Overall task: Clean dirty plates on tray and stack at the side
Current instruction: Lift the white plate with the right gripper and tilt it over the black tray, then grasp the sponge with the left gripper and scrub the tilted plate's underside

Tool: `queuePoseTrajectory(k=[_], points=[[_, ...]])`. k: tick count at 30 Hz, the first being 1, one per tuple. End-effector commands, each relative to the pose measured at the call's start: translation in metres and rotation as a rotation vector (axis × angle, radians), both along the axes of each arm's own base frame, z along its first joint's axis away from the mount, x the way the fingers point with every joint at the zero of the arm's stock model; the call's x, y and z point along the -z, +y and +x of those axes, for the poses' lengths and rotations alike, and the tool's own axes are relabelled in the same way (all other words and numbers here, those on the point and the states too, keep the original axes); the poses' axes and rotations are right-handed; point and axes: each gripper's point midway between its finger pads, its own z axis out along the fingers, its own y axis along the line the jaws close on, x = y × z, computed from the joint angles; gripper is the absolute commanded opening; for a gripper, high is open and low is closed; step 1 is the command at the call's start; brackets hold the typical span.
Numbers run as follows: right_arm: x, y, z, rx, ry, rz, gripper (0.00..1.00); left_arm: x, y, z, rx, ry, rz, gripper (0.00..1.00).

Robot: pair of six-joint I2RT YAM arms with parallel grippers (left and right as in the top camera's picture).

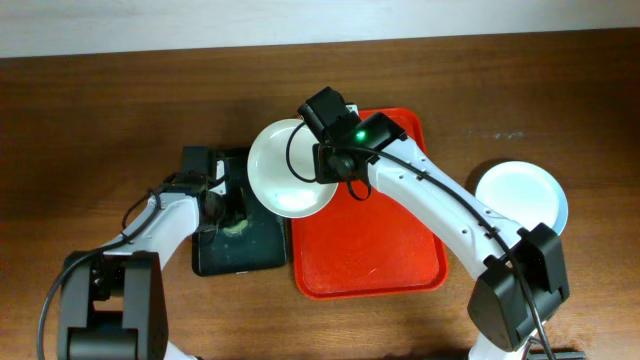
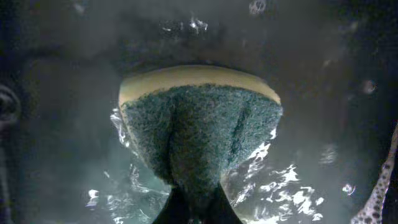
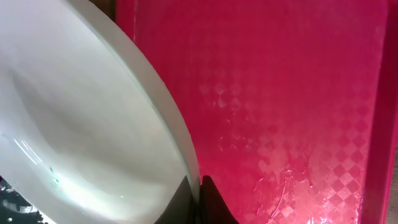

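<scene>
My right gripper (image 1: 335, 168) (image 3: 200, 200) is shut on the rim of a white plate (image 1: 288, 170) (image 3: 81, 137), which hangs tilted over the left edge of the red tray (image 1: 375, 235) (image 3: 298, 93). The plate's inside looks pale, with only tiny green specks near its low edge. No plates lie on the tray, and its floor is wet. My left gripper (image 1: 222, 210) (image 2: 198, 208) is down over the black tray (image 1: 255, 250) and shut on a green sponge (image 2: 199, 124) with a yellow back, squeezing it into a fan. A white plate (image 1: 515, 190) rests on a pale blue one on the table at the right.
The black tray's floor (image 2: 323, 93) is wet, with foam and droplets. It lies right next to the red tray's left side. Bare brown wood surrounds both trays, and the table's far edge meets a light wall at the top of the overhead view.
</scene>
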Motion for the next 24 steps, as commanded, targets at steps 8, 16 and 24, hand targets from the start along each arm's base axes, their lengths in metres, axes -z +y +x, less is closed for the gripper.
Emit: queuePoseTrajectory(k=[8, 16, 24], points=[[0.008, 0.004, 0.007, 0.040, -0.020, -0.031, 0.04, -0.054, -0.020, -0.011, 0.020, 0.093, -0.115, 0.00], [0.018, 0.021, 0.009, 0.011, -0.046, -0.041, 0.04, -0.100, -0.044, -0.014, 0.050, -0.002, -0.268, 0.00], [0.034, 0.034, 0.007, -0.014, -0.040, -0.064, 0.04, -0.080, -0.056, -0.016, 0.026, 0.020, -0.283, 0.00]])
